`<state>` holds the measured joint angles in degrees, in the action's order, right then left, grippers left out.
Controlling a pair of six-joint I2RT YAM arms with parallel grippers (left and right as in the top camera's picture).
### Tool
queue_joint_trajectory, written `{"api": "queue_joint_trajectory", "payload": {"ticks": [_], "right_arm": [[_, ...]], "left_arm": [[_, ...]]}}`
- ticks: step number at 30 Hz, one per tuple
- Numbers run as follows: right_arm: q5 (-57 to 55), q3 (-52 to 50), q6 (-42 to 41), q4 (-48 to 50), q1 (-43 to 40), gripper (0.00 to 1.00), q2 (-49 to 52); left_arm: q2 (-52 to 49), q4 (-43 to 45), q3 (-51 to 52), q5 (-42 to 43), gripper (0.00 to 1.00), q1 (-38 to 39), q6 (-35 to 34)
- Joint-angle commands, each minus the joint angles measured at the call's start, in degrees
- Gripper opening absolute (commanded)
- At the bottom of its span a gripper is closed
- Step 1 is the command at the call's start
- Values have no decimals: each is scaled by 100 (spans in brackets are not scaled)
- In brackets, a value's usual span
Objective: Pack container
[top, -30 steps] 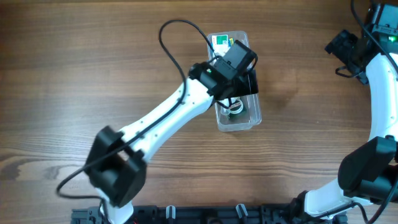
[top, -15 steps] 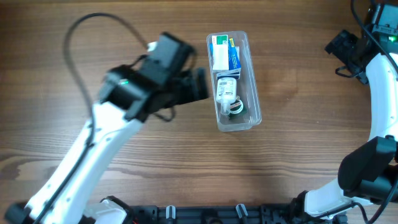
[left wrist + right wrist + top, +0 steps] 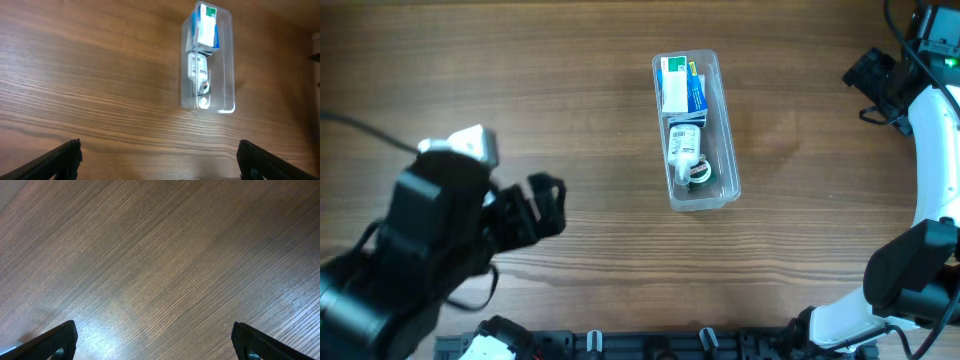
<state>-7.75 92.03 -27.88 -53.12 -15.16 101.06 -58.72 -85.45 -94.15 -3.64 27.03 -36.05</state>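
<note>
Overhead: one container (image 3: 696, 130), a clear tub, lies flat on the table (image 3: 570, 90) slightly right of centre, long axis running near to far; inside it I count one white-and-green box (image 3: 672, 70) at the far end, one blue box (image 3: 694, 92) touching its right side, one white bottle (image 3: 684, 143) lying mid-tub, and one small round item (image 3: 698, 173) at the near end, too small to name; two arms in view; left gripper (image 3: 548, 205) at near left, well apart from the tub, fingers spread and nothing between them; right arm (image 3: 932, 130) curves along the right edge, its pincer too dark and small to judge here; one black rail (image 3: 650, 345) along the near edge; surface is brown wood grain.

Left wrist: two black fingertips (image 3: 65, 157) in the bottom corners, wide apart, released over bare wood; the container sits upper right, the same four items inside.

Right wrist: right gripper (image 3: 155, 342) with two fingertips (image 3: 60, 337) far apart, released, grasping nothing; diagonal wood grain below; a corner of the tub shows at the lower left edge.
</note>
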Motion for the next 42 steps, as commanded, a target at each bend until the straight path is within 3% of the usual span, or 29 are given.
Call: {"api": "queue_joint_trajectory", "payload": {"ticks": [1,9,14,17,22,27,36,42], "right_arm": [[11,-35,-63,-2,31,100,79],[9,-35,-66,0,31,100,79],[9,-35,-66,0,31,100,79],[9,-35,-63,0,31,100,79],[9,-35,-63,0,31,100,79],[9,-35,-66,-2,31,100,79],[9,-35,-63,0,31,100,79],[11,-35,-66,0,31,100,79]], "left_arm": [[295,-138,-52,-94,100,-24,92],[503,-518,-42,-94,100,-24,142],[501,-85,400,-92,100,-20,896],[863,999,1292,-48,100,-101,1322],[2050,3519,3742,741,100,-715,2310],[3289,5517,5740,1156,100,-1309,2389],[4835,7807,7875,1156,100,-1971,2365],[4951,8400,8373,1154,100,-2295,2365]]}}
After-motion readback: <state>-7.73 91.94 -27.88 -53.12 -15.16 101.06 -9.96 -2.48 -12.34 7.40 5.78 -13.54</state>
